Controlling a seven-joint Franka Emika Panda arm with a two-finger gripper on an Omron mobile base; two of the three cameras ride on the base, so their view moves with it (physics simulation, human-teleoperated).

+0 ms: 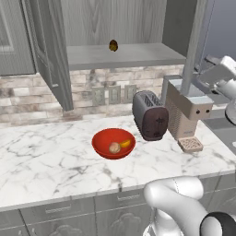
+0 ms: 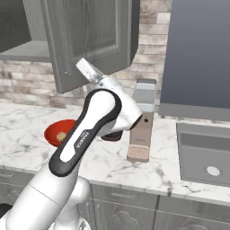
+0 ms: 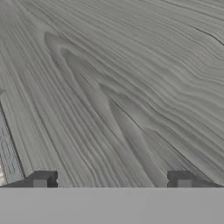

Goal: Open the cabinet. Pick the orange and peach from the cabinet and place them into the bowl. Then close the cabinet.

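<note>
Left base view: you see the cabinet (image 1: pixel 115 53) with both doors open, and a small dark brown-and-yellow object (image 1: pixel 113 45) on its shelf. The red bowl (image 1: pixel 102 145) sits on the marble counter (image 1: pixel 46 156), left of the toaster (image 1: pixel 150 115) and the coffee machine (image 1: pixel 186 113); the peach (image 1: pixel 114 148) and a long yellow fruit (image 1: pixel 125 143) lie inside.

Right base view: the arm (image 2: pixel 85 130) hides part of the bowl (image 2: pixel 53 130).

Hand view: the gripper (image 3: pixel 112 180) faces grey wood grain close up, with its jaws wide apart and nothing between them.
</note>
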